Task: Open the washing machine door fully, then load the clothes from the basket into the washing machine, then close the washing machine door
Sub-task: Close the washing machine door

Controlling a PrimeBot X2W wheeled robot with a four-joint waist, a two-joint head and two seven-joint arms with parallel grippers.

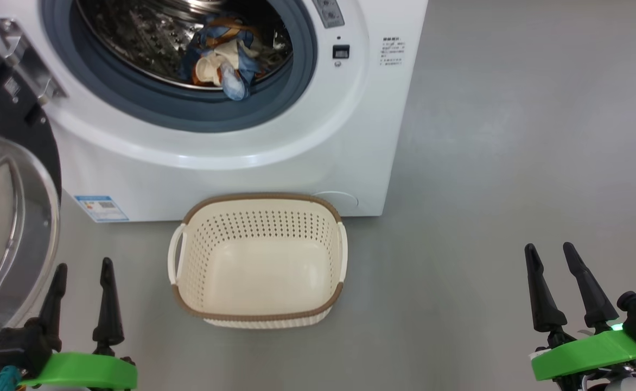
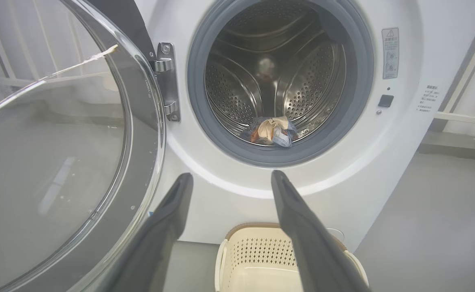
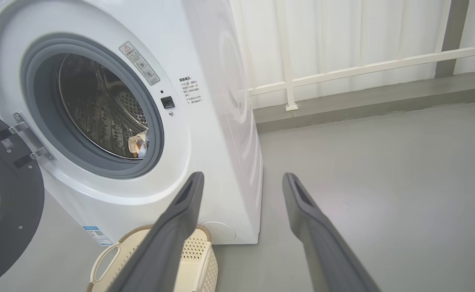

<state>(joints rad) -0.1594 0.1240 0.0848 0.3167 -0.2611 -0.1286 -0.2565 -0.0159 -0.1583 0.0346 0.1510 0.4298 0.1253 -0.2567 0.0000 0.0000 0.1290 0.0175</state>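
The large round glossy black door with a clear domed glass bowl [image 1: 8, 217] hangs open at far left. It looks rigid, hinged and slick, so pushing its black rim seems best. Soft blue, orange and cream clothes [image 1: 223, 54] lie in the white washing machine [image 1: 242, 163] drum, top centre. The left end effector [image 1: 83, 266] and right end effector [image 1: 549, 250], in the lower corners, gape wide and empty.
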